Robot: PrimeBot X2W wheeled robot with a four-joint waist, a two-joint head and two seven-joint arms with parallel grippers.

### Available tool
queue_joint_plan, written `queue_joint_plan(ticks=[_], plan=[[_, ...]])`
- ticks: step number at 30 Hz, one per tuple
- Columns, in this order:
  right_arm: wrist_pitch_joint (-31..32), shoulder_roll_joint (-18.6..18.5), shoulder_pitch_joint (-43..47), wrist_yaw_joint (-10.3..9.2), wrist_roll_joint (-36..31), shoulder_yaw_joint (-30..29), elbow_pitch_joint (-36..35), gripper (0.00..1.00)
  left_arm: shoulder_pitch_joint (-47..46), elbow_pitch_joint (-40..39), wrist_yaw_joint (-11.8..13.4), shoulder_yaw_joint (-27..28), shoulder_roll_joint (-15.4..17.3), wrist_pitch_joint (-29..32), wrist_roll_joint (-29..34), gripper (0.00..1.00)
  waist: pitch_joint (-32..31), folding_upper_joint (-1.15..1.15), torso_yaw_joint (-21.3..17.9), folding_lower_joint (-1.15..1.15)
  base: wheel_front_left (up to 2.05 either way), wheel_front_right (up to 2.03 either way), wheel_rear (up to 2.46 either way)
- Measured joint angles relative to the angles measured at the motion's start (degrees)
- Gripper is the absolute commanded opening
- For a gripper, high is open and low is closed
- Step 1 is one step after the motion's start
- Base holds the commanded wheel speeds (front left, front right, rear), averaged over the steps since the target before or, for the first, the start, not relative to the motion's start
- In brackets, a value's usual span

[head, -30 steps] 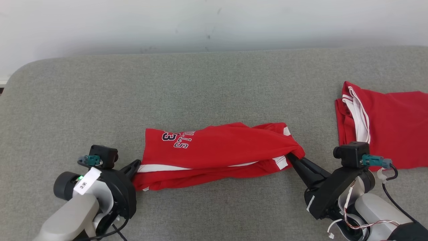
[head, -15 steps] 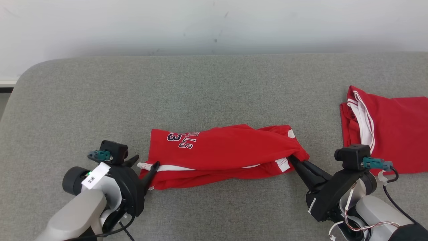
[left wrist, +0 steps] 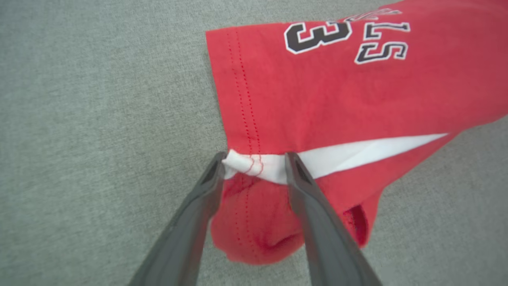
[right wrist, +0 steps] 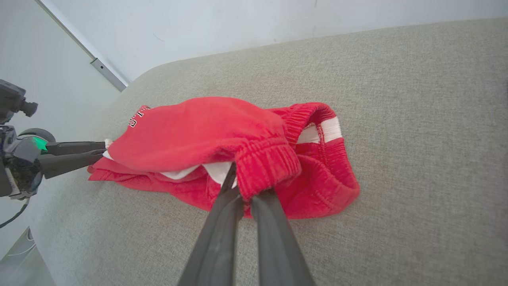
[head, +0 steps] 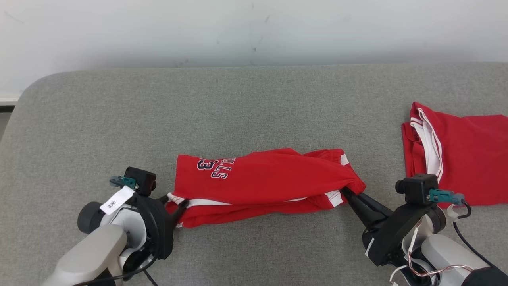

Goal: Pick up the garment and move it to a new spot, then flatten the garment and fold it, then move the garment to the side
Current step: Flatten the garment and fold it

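The garment, red shorts with a white side stripe and dark lettering, lies stretched left to right on the grey fabric surface. My left gripper is at its left end, open. In the left wrist view the two fingers straddle the white stripe corner of the garment without pinching it. My right gripper is shut on the bunched elastic waistband at the right end. The right wrist view looks along the garment to the left gripper at its far end.
A second red garment with white trim lies at the right edge of the surface, just beyond my right wrist. The surface's rounded corner is at the far left. A pale wall runs along the back.
My left gripper has opened and let go of the garment's left corner, which now rests on the surface between its fingers. The right gripper has kept its hold. The camera shifted slightly.
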Motion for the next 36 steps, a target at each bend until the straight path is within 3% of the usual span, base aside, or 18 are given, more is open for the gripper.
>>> queue_joint_plan(ticks=[1, 3, 9, 15, 18, 25, 31, 36], plan=[[0.0, 0.0, 0.0, 0.00, 0.2, 0.1, 0.0, 0.00, 0.0, -0.1, 0.0, -0.1, 0.0, 0.3, 0.0, 0.22, 0.0, 0.00, 0.0, 0.00, 0.00, 0.00, 0.00], [-0.1, 0.0, 0.0, 0.00, 0.3, 0.2, 0.0, 0.00, 0.0, -0.3, 0.0, -0.2, 0.2, 0.5, 0.0, 0.00, 0.0, 0.00, -0.1, 0.00, 0.00, 0.00, 0.00], [-0.6, -0.4, 0.0, 0.00, 0.4, 0.3, 0.3, 0.00, -0.2, -1.8, 0.0, -0.3, 0.5, 0.1, 0.2, 0.00, -0.2, 0.00, 0.1, 0.00, 0.00, 0.00, 0.00], [-0.9, -0.5, -1.8, 0.00, 0.5, 0.9, 0.3, 0.00, -2.3, -3.2, 0.8, 3.4, 1.7, -5.4, -0.1, 0.00, -0.7, 0.00, 0.8, 0.00, 0.00, 0.00, 0.00], [-0.9, -0.4, -8.7, 0.01, 0.0, 0.5, 0.4, 0.00, -4.4, -4.2, 2.3, 9.2, 3.5, -10.4, -2.4, 0.00, -0.8, 0.00, 1.1, 0.00, 0.00, 0.00, 0.00], [2.6, 0.2, -23.4, 0.09, 2.4, -0.2, 3.0, 0.00, -8.6, -6.1, 0.6, 15.9, 5.8, -12.0, -9.7, 0.00, -0.1, 0.00, 1.5, 0.00, 0.00, 0.00, 0.00], [4.5, 1.4, -33.3, 0.27, 3.2, 1.0, 7.7, 0.00, -12.6, -8.4, 0.4, 17.9, 7.6, -12.3, -11.0, 0.00, 1.0, 0.00, 1.6, 0.01, 0.00, 0.00, 0.00], [4.1, 2.2, -35.0, 0.27, 5.5, 2.0, 9.5, 0.00, -12.6, -11.2, 0.4, 17.7, 8.1, -13.2, -11.0, 0.00, 0.9, 0.00, 1.2, 0.00, 0.00, 0.00, 0.00]])
